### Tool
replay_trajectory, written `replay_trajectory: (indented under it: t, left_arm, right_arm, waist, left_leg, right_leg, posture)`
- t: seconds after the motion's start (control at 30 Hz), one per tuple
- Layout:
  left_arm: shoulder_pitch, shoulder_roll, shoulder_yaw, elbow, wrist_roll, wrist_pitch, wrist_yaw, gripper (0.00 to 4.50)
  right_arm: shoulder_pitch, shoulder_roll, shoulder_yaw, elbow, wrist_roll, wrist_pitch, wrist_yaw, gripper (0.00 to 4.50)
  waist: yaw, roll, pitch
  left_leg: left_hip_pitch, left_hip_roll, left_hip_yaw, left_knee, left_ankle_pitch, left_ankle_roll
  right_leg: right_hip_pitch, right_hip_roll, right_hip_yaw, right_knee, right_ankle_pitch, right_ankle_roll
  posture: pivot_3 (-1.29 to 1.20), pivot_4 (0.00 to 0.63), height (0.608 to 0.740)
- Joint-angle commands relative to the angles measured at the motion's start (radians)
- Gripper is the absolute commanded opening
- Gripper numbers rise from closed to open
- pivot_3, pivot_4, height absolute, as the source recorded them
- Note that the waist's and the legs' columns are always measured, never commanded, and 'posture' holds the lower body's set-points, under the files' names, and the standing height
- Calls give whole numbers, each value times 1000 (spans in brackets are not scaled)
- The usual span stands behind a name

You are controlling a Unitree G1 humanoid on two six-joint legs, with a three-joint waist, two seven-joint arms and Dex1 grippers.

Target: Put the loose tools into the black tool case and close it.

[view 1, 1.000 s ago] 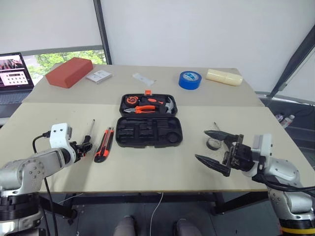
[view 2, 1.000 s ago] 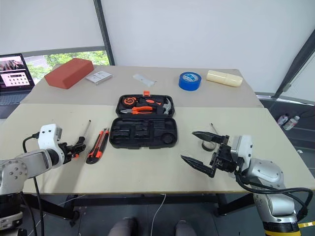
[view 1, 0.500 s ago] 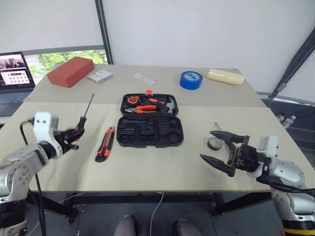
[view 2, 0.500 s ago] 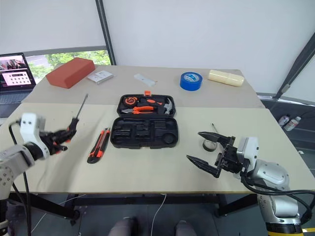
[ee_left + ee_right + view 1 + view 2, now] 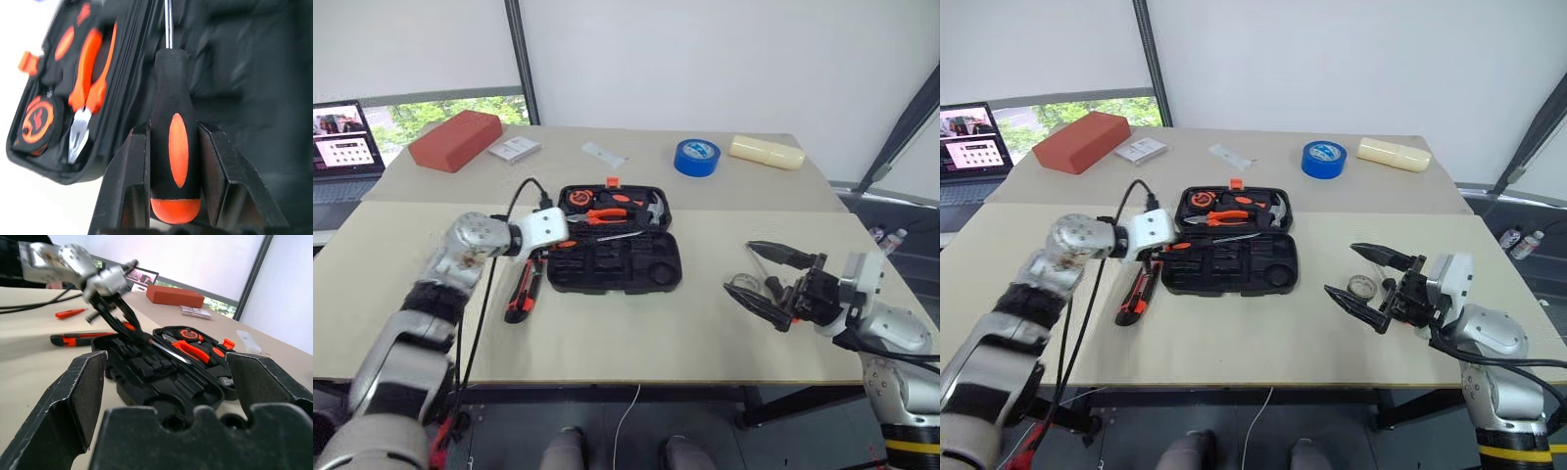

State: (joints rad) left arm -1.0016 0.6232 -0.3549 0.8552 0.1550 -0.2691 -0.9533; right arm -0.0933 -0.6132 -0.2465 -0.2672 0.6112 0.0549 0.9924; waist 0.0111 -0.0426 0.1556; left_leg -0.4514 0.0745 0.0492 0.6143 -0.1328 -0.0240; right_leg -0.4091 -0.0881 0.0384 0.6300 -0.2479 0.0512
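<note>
One screwdriver (image 5: 174,147) is being carried by the left gripper (image 5: 173,161), clamped by its orange-and-black handle and hanging over the open case (image 5: 617,262), its shaft reaching across the moulded slots but not yet seated. Already sitting in the case's far half are pliers (image 5: 607,216), a tape measure (image 5: 576,199) and a hammer (image 5: 652,208) (the near half looks empty). Left on the desk (image 5: 636,333) are the knife (image 5: 521,294), lying just beside the case on its left, a small red tester (image 5: 71,313) further out on that side, and the small black roll (image 5: 1363,287) near the right gripper (image 5: 1366,277), whose jaws are standing wide apart and holding nothing. By that count the job is looking early: most loose tools are still out and the lid is still up. No brand or lettering is proving readable on the tools or case.
</note>
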Motion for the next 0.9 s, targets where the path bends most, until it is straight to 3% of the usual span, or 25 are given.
replay_trajectory:
  t: [0.03, 0.3, 0.57, 0.63, 0.8, 0.9]
  left_arm:
    - [-85, -27, -3, 131, 62, -121, 56, 878]
    - [-140, -79, -8, 299, 135, -248, 67, 878]
    - [-158, -99, 8, 369, 158, -260, 117, 878]
    - [-163, -107, 23, 377, 151, -269, 139, 1886]
    - [-166, -127, 105, 386, 86, -284, 134, 3554]
    - [-147, -153, 280, 372, -114, -191, -1, 3554]
  right_arm:
    - [16, -4, -26, -104, 21, 33, -60, 4500]
    - [22, -11, -29, -199, 29, 107, -147, 4500]
    - [21, -9, -33, -213, 25, 128, -173, 4500]
    - [23, -8, -34, -214, 25, 128, -177, 4500]
    - [38, -6, -39, -214, 25, 123, -177, 4500]
    - [67, -1, -48, -220, 32, 123, -176, 4500]
  waist:
    - [0, 0, 0]
    - [2, 0, 0]
    - [2, 0, 0]
    - [1, 0, 0]
    - [1, 0, 0]
    - [3, 0, 0]
  left_leg:
    - [-2, 0, 0, 1, 0, 0]
    - [-4, -1, 0, 4, 0, 0]
    - [-5, -1, -1, 12, 0, 0]
    - [-5, -1, -1, 12, 0, 0]
    - [-5, -1, -1, 12, 0, 0]
    - [-6, -1, -1, 12, 0, 0]
  right_leg:
    - [-1, 0, 0, 0, 0, 0]
    - [-3, -1, 0, 1, 1, 2]
    - [-1, -1, 0, 3, 2, 3]
    - [-1, -1, 0, 3, 3, 3]
    - [-1, -1, 0, 3, 3, 3]
    - [-1, -1, 0, 3, 3, 3]
  posture:
    - [0, 150, 740]
    - [0, 150, 740]
    - [0, 150, 740]
    - [0, 150, 740]
    - [0, 150, 740]
    - [0, 150, 740]
